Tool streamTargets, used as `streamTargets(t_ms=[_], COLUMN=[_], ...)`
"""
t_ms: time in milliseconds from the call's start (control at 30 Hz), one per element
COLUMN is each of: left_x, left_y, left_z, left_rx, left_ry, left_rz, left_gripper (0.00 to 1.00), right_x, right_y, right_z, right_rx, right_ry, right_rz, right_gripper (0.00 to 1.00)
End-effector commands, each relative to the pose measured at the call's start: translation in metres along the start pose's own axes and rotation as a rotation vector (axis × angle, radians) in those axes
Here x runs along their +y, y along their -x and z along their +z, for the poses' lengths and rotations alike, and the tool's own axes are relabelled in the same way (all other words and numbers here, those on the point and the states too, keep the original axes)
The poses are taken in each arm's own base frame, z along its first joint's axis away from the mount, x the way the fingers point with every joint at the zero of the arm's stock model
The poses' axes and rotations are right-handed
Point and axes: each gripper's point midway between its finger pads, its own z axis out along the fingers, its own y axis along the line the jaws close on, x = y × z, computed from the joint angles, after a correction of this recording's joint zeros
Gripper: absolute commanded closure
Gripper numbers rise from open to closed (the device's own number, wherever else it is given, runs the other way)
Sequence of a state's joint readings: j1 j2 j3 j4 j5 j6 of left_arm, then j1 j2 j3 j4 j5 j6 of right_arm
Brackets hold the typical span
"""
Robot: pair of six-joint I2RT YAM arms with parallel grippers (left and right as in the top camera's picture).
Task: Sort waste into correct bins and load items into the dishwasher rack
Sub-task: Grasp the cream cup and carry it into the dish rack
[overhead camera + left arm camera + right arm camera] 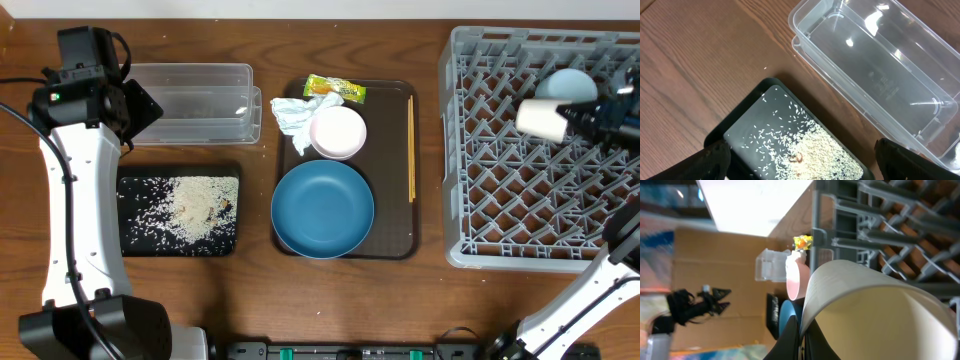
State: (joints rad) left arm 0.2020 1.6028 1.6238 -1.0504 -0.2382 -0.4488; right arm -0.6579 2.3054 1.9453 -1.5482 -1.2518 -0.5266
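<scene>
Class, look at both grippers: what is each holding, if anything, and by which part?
The right gripper holds the cream cup by its rim, over the rack. The left gripper is open and holds nothing.

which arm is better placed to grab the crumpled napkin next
Left, probably. The left pincer is open and empty near the clear tub, on the same side of the table as the napkin. The right pincer is shut on the cream cup over the rack, so it's busy.

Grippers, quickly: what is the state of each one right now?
Left gripper: open, holding nothing.
Right gripper: closed on the cream cup, over the dishwasher rack.
</scene>
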Motion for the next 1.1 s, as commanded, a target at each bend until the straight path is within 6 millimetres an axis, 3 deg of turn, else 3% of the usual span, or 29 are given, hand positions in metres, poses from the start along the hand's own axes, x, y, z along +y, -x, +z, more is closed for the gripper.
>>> streamTargets(t_ms=[0,267,500,767,933,1067], left_x=[0.002,0.002,0.002,0.002,0.002,0.002], left_y=[0.004,0.004,0.004,0.004,0.004,0.004], left_z=[-0.003,-0.003,-0.003,-0.003,-0.003,-0.003], left_rx=[-0.010,-0.010,-0.010,-0.010,-0.010,-0.010], left_ry=[0.002,0.002,0.002,0.002,0.002,0.002], left_rz=[-0.012,-0.012,-0.012,-0.012,-0.012,-0.012], left_gripper=[0.05,0.05,0.05,0.05,0.05,0.05], right_x=[-0.013,-0.035,-0.040,-0.008,-0.005,0.031], right_y=[0.004,0.001,-0.002,-0.004,0.000,0.003], right_z=[-0.009,-0.042,-0.067,-0.083,-0.107,-0.110], right_rx=[-0.070,-0.134,-0.170,-0.168,-0.230,-0.297], right_ry=[0.080,0.061,0.040,-0.112,-0.490,-0.679], right_rz=[0.029,0.104,0.147,0.101,0.191,0.108], right_gripper=[0.99,0.99,0.90,0.79,0.79,0.78])
